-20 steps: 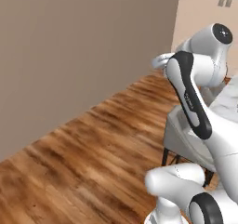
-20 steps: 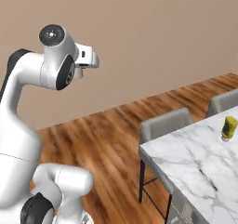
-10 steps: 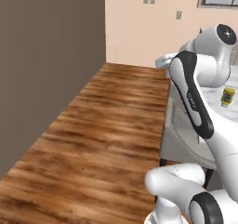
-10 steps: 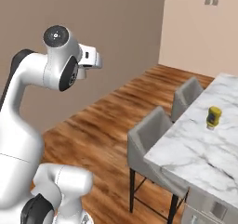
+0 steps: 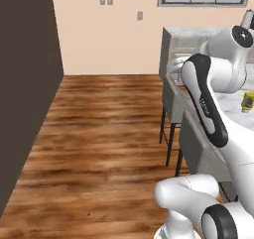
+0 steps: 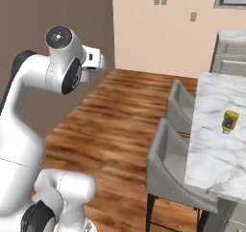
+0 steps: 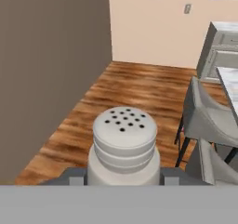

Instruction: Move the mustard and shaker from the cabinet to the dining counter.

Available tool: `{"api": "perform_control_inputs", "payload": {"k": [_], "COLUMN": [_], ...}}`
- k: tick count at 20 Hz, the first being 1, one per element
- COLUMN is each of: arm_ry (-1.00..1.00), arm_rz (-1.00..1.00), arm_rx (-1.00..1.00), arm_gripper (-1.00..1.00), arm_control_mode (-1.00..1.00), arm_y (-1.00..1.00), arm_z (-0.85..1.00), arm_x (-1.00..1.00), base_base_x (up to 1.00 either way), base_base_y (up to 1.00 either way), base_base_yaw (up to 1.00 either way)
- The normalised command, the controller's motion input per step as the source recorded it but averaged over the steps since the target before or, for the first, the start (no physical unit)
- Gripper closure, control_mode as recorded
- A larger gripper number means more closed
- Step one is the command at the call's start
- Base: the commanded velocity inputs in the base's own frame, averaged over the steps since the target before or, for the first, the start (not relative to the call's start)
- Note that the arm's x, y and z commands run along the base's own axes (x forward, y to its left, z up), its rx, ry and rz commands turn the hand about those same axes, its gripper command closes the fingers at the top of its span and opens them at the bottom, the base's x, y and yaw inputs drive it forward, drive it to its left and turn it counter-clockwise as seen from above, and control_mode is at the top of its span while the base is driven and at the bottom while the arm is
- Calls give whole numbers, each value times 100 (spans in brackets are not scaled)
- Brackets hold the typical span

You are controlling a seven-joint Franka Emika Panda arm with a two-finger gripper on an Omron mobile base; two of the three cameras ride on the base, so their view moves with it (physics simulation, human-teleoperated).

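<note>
Since the earlier frames the whole scene has swung round (the base has turned, the things have not): the dark wall that filled both base views now stands at the left, and the peach wall with its window has come further into view.

The dark wall [image 5: 25,94] takes up the left; the peach wall [image 5: 109,39] closes the far end, with switch plates high on it. The wooden floor [image 5: 99,149] runs between them. At the right lies the dining counter [image 6: 216,144], its white veined tabletop reaching away toward a grey cabinet block [image 6: 230,53] at the far end. Two grey padded stools [image 6: 170,166] stand along its left edge, one behind the other, between the arm and the tabletop.

The mustard [image 6: 229,121] stands upside down on the tabletop, well in from the left edge, well apart from the arm; in the left base view it shows as a small yellow shape [image 5: 247,102] at the right edge, past the arm's elbow.

The shaker [image 7: 124,146], a grey cylinder with a holed domed top, sits upright between the fingers [image 7: 167,176], which are closed on its lower body from both sides, in the hand view. The gripper [image 7: 124,179] holds it high above the floor, left of the stools.
</note>
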Motion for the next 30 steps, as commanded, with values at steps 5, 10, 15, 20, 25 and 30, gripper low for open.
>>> {"api": "perform_control_inputs", "payload": {"k": [5,10,15,20,25,30], "arm_ry": [0,0,0,0,0,0], "arm_rz": [0,0,0,0,0,0], "arm_rx": [0,0,0,0,0,0], "arm_gripper": [100,100,100,100,100,100], "arm_control_mode": [100,100,100,100,100,100], "arm_y": [0,0,0,0,0,0], "arm_z": [0,0,0,0,0,0], "arm_x": [0,0,0,0,0,0], "base_base_x": [82,58,74,85,74,63], "base_base_y": [93,99,97,87,71,67], "base_base_yaw": [-61,-59,-58,-62,-71,-73]}}
